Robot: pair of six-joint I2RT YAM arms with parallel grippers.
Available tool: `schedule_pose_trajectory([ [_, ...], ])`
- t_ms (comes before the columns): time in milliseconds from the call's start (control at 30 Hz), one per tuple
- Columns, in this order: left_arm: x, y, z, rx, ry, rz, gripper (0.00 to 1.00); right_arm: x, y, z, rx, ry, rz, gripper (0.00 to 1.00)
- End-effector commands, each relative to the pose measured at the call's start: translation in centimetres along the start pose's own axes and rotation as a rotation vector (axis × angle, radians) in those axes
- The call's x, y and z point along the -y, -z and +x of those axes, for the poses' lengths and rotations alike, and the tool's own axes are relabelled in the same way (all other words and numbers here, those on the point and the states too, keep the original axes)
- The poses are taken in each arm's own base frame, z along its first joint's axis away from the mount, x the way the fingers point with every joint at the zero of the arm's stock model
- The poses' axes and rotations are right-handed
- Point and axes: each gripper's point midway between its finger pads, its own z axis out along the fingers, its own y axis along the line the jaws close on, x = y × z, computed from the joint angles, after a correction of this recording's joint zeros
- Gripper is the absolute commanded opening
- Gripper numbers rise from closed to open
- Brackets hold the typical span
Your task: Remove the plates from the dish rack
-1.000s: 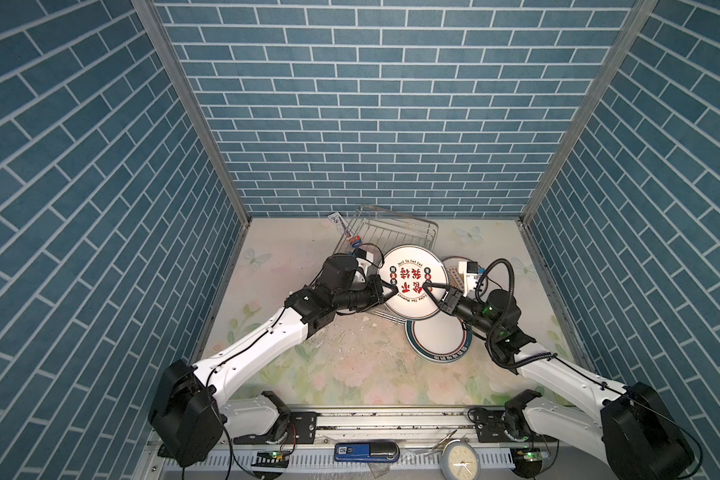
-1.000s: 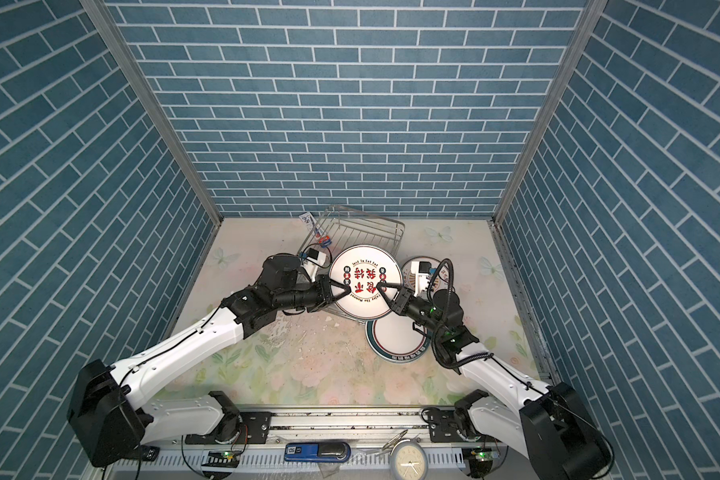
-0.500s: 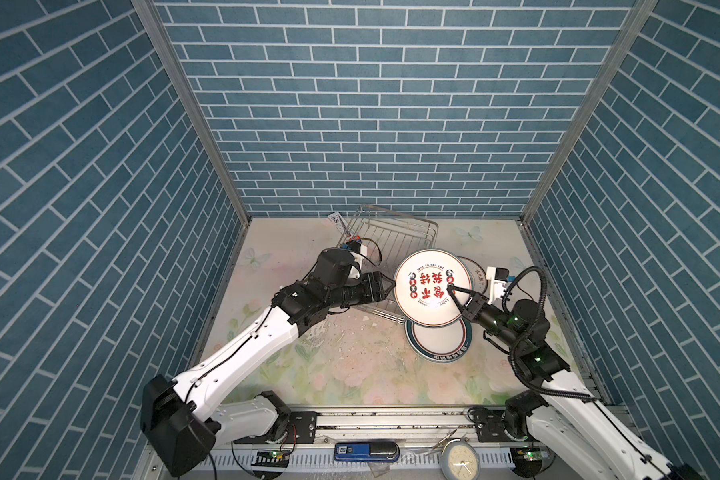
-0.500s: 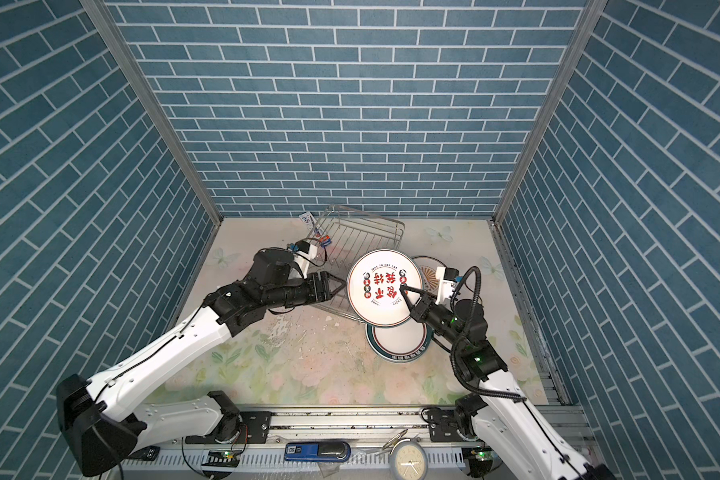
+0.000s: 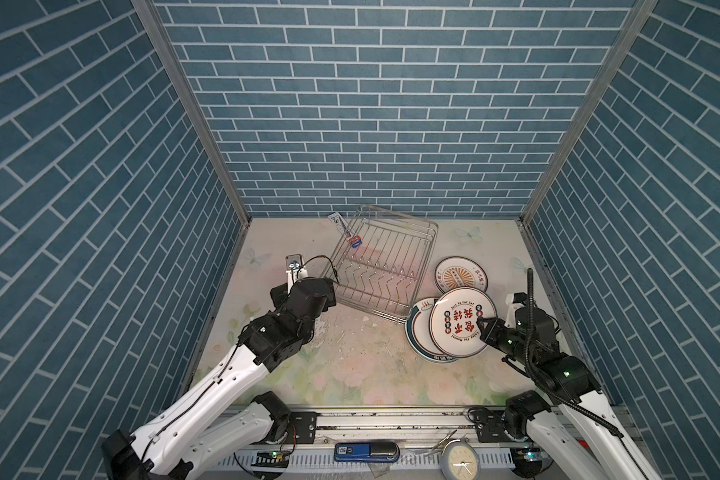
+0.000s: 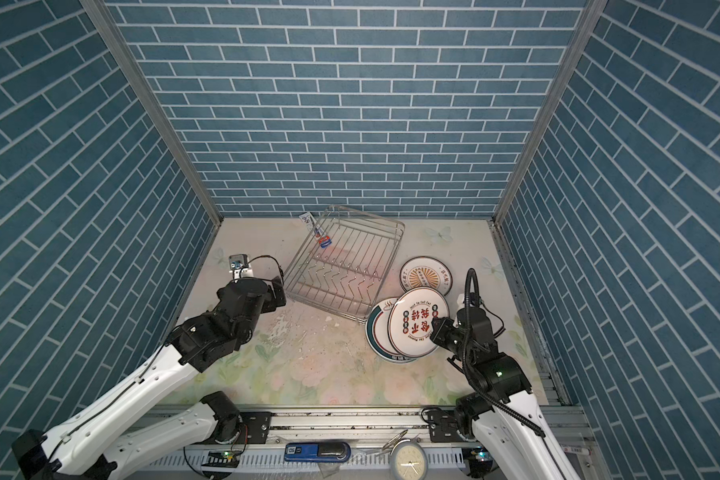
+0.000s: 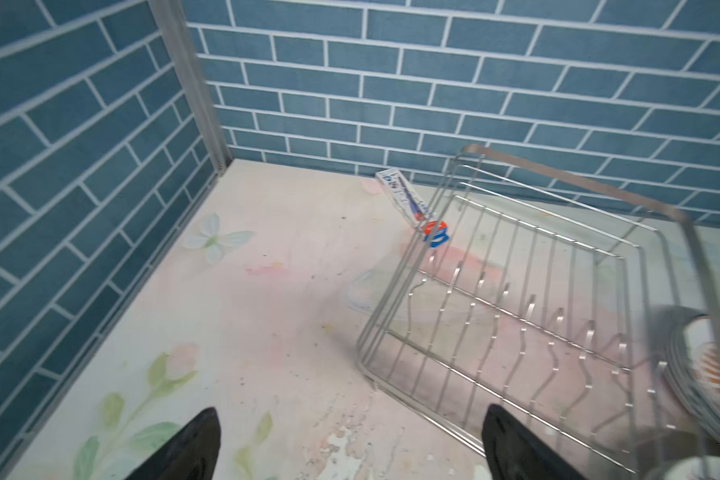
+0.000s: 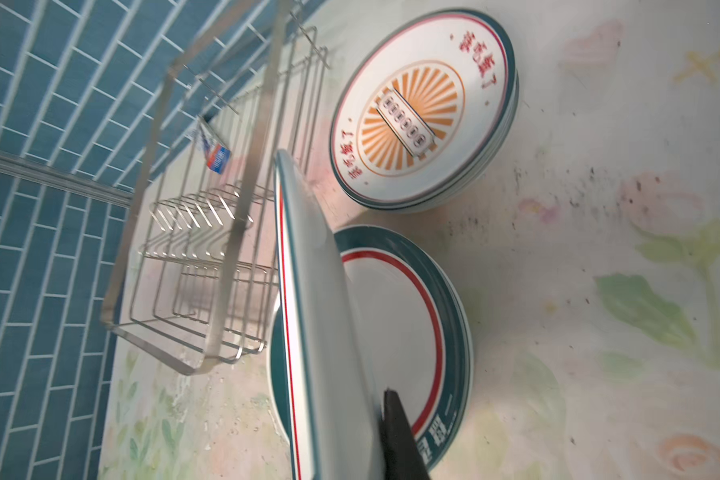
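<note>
On the pale floral counter (image 5: 350, 374) the rectangular silver wire dish rack (image 5: 385, 266) stands empty, so unloading looks nearly done. Beside it lie round white plates in a sunburst-centred stack (image 5: 460, 274) and a teal-rimmed stack (image 5: 415, 336). What looks like the last, a red-lettered white plate (image 5: 460, 328), hangs tilted over the teal-rimmed stack, clamped by the right jaws, while the left jaws stand apart, empty.

One dish rack (image 5: 381, 270). Beside it: one red-character plate (image 5: 460, 328), one teal-rimmed stack (image 5: 416, 332), one sunburst stack (image 5: 460, 276); plates per stack cannot be counted. One clock (image 5: 460, 459), well apart from the rack.
</note>
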Motion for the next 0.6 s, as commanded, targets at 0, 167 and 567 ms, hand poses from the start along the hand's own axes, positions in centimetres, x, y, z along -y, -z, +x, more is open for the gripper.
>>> schedule_pose_trajectory([
  [0, -2.2, 0.4, -2.4, 0.178, -0.016, -0.105, 0.99, 0.3, -1.1, 0.5, -0.025, -0.028, 0.011, 0.00],
  [167, -4.0, 0.3, -1.8, 0.233, -0.054, -0.205, 0.99, 0.7, -2.6, 1.0, -0.075, -0.044, 0.043, 0.00],
  [567, -4.7, -1.3, -1.5, 0.269, -0.172, -0.351, 0.99, 0.7, -4.5, 2.9, -0.200, -0.038, 0.050, 0.50],
])
